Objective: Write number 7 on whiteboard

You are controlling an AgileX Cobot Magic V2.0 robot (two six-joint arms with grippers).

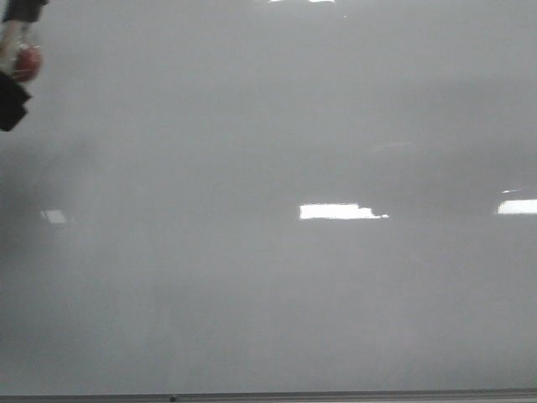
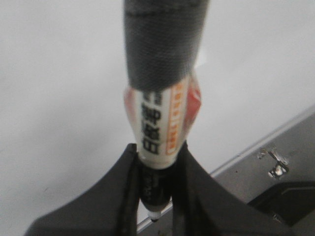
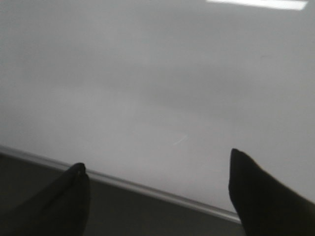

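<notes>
While left jaws clench a marker lengthwise, right jaws gape over whiteboard.

The left gripper is cut off at the whiteboard's upper-left corner. Its marker is blurred, the label unreadable, the top cropped.
</notes>
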